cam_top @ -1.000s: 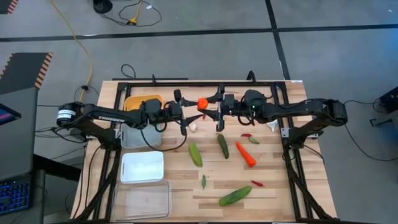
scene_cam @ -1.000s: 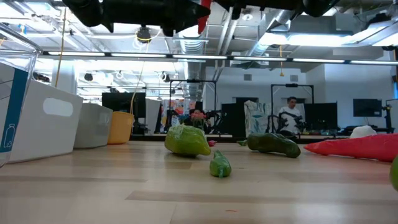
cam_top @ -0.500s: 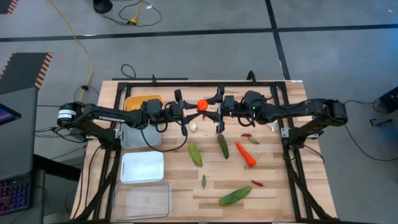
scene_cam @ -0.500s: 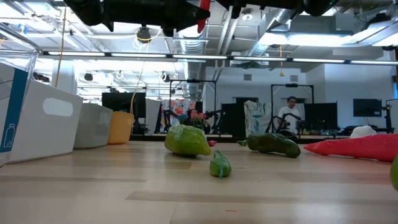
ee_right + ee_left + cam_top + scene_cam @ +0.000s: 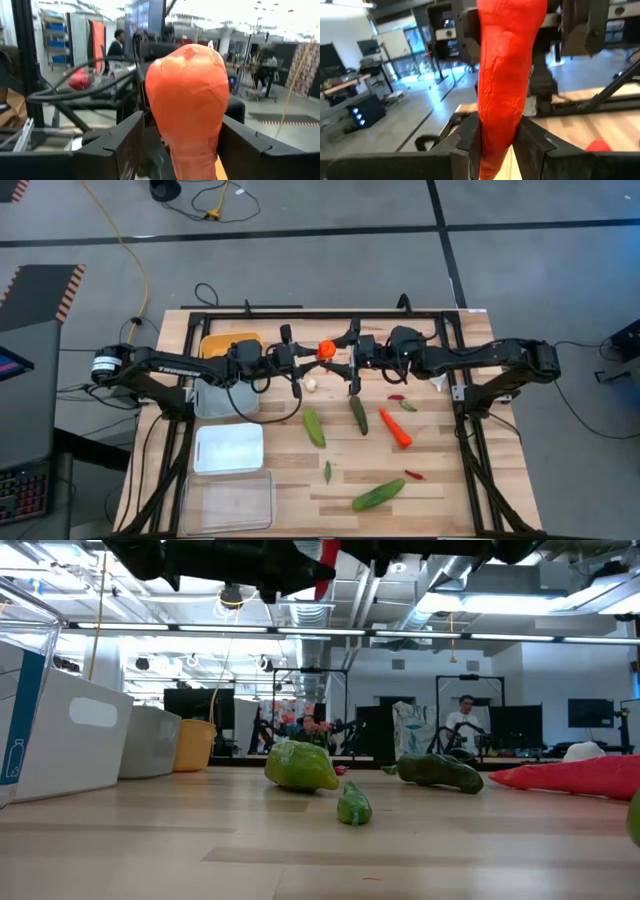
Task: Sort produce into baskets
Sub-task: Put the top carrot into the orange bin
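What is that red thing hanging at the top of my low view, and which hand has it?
Observer: It is a carrot, and the left hand is shut on its thin end.
Operator: Where is the right hand?
Observer: The right hand faces the left one above the far middle of the table, with the carrot's thick end right in front of it.
Operator: Which bin is closest?
Observer: The yellow bin, at the far left under the left arm.
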### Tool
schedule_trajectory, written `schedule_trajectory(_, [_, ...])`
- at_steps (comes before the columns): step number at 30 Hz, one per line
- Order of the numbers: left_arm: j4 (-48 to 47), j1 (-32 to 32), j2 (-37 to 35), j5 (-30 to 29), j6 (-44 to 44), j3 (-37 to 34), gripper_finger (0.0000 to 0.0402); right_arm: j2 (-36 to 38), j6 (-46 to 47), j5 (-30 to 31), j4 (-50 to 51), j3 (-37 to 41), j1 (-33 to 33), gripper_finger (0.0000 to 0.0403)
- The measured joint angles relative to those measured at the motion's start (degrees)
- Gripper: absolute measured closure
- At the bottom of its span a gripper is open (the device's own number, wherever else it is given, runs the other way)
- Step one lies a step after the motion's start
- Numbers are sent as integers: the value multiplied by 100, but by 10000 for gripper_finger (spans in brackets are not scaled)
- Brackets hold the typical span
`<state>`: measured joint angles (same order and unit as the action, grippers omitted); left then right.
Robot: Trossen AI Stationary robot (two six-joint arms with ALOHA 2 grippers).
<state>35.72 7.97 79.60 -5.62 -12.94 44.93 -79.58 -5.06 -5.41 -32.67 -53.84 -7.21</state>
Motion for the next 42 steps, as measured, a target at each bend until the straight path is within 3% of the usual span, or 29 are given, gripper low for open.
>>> schedule_trajectory(6, [-1450,109,-382,-449,12,0,328,639,-13,566,1626,0,-153,143])
schedule_trajectory(15, [-4547,570,-1398,-1167,181,0,327,1347,9,619,4160,0,-350,143])
schedule_trajectory(27, [-7926,1236,-2079,-1174,1041,2,327,1088,195,560,5135,0,-338,143])
schedule_trajectory(32, [-8701,1425,-2035,-1221,1110,-10,327,834,210,555,5231,0,-338,143])
schedule_trajectory(42, [-8762,1737,-1861,-1627,1135,-197,306,609,210,551,5220,0,-295,143])
